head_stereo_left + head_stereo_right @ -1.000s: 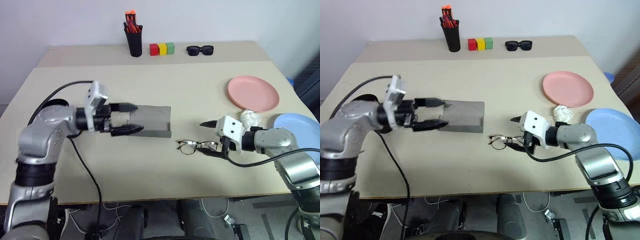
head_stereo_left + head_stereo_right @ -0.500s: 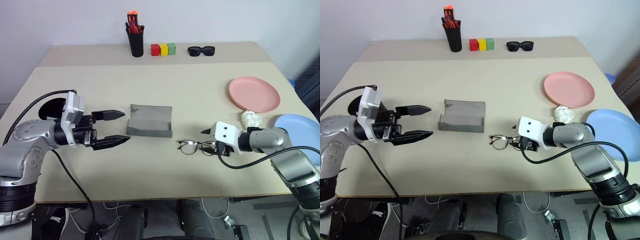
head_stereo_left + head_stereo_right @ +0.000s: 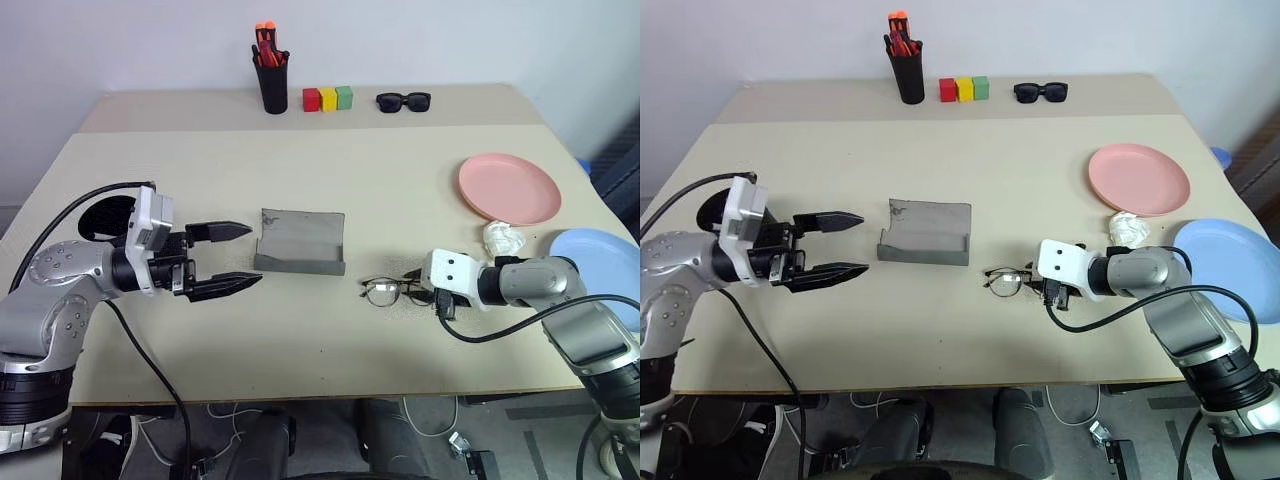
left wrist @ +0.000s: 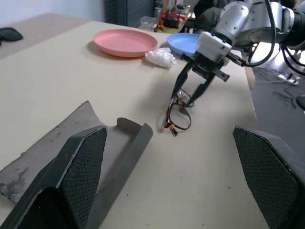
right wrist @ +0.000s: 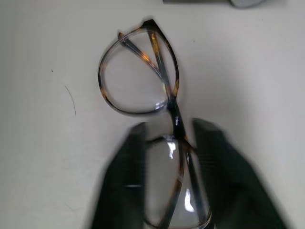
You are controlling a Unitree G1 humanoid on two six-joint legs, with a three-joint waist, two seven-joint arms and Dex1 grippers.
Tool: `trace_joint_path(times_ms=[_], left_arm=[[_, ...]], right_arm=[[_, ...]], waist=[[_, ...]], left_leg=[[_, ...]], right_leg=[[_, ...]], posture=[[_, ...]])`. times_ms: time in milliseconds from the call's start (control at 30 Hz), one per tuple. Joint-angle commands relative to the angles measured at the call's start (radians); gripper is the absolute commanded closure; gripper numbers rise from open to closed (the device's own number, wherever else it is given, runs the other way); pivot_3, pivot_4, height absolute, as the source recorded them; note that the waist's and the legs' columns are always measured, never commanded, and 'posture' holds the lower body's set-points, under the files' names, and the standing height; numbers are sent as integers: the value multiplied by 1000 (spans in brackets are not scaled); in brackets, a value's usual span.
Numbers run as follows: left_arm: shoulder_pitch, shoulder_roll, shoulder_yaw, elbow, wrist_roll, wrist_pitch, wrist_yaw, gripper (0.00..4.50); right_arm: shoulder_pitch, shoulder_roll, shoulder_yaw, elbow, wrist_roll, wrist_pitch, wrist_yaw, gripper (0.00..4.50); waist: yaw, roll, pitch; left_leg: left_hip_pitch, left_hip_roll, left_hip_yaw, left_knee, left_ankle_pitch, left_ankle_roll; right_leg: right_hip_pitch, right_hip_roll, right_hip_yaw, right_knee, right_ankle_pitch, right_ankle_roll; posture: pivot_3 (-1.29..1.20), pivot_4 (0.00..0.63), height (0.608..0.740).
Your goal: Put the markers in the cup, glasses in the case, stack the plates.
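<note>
The dark-framed glasses (image 3: 385,291) lie on the table in front of the open grey case (image 3: 303,243). My right gripper (image 3: 418,293) is closing on the glasses at their right lens; in the right wrist view its fingers (image 5: 128,162) flank that lens. My left gripper (image 3: 252,255) stands open just left of the case, apart from it. The pink plate (image 3: 508,187) and the light blue plate (image 3: 600,258) lie separately at the right. The black cup (image 3: 105,215) is partly hidden behind my left arm. The markers are in the pen holder at the back.
At the back stand a black pen holder (image 3: 270,85) with red and orange pens, three coloured blocks (image 3: 326,98) and black sunglasses (image 3: 403,101). A crumpled white wad (image 3: 503,238) lies between the plates, close to my right arm.
My left gripper has drawn back leftward off the case and now holds still. My right gripper is closing on the glasses, which have slid slightly to the right.
</note>
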Motion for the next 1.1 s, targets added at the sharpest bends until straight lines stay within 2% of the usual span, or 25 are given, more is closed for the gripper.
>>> trace_joint_path(times_ms=[33,233,533,667,900,1100], left_arm=[[-9,10,11,7,-20,-9,7,155],[-17,19,32,9,-73,40,23,155],[3,76,106,25,-121,65,29,155],[19,97,123,12,-142,80,30,155],[72,192,207,81,-101,44,-3,155],[88,182,239,84,-73,-20,35,155]], right_arm=[[3,-12,-17,-7,-8,-12,3,4469],[-2,-12,-38,-9,9,-3,10,4469],[-144,38,-219,-94,305,216,27,4469],[-240,97,-215,-123,368,294,-22,4469],[-373,278,-127,-69,317,320,-197,4469],[-437,435,-66,0,278,294,-305,4469]], waist=[[0,0,0],[0,0,0],[-5,1,0],[-4,1,0],[-6,1,1],[-3,2,1]], left_leg=[[0,0,0,0,0,0],[0,0,0,0,0,0],[0,0,0,0,0,0],[0,1,0,-1,0,0],[-1,1,0,-1,0,0],[-2,1,0,-2,0,0]], right_leg=[[0,0,0,0,0,0],[0,0,0,0,0,0],[0,0,0,0,0,0],[0,1,0,0,0,0],[-3,1,0,1,0,0],[-4,0,0,0,0,0]], posture=[[0,150,740],[0,150,740],[0,150,740],[0,150,740],[0,150,740],[0,150,740]])
